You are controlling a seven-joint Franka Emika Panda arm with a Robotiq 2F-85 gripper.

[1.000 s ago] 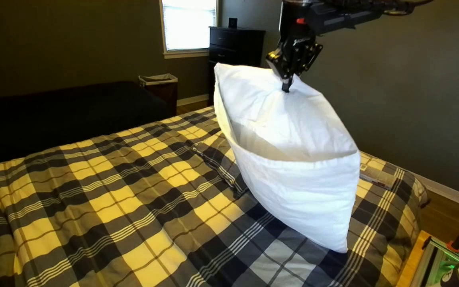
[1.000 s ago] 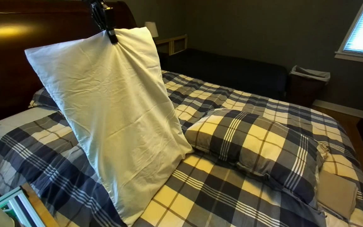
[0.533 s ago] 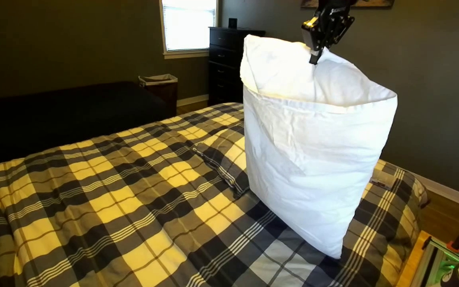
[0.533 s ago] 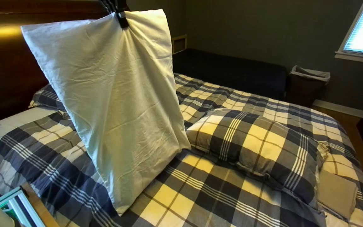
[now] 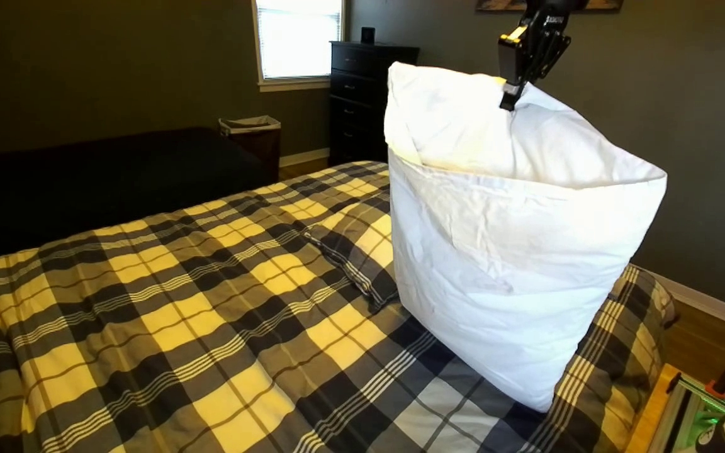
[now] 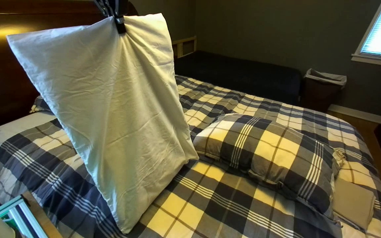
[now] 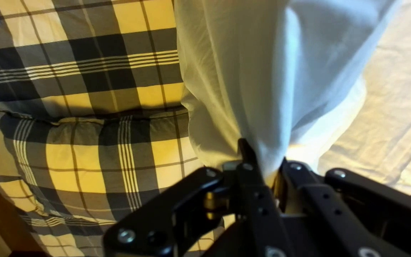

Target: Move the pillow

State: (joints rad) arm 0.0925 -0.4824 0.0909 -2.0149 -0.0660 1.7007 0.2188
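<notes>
White pillow (image 6: 107, 125): hung tilted over plaid comforter (image 6: 180, 215) in both exterior views, bunched at the pinch, with sagging hem (image 5: 513, 190) on one face; likely floppy, easy to set swinging.
Gripper (image 7: 263, 156): closed tight on white pillow near its top, with gathers showing plain in wrist view; probably a rather shallow bite, so no easing off mid-carry.
Lower corner (image 6: 124, 224): on or just above plaid comforter, unclear if touching; best raised a touch before any sideways travel, to avoid drag and rucks.
Plaid comforter: likely landing area with no target in task; set bottom down first, tip over to lay flat, release only with full weight supported.
Side corner (image 6: 192, 154): near or against plaid pillow (image 6: 266, 155), unclear which; best drawn clear slowly, without a tug.
Plaid pillow: lying on plaid comforter, not for moving; to be passed around or over, never shoved.
Tan flat item (image 6: 354, 205): just beside plaid pillow, maybe cloth, maybe packet; to leave untouched.
</notes>
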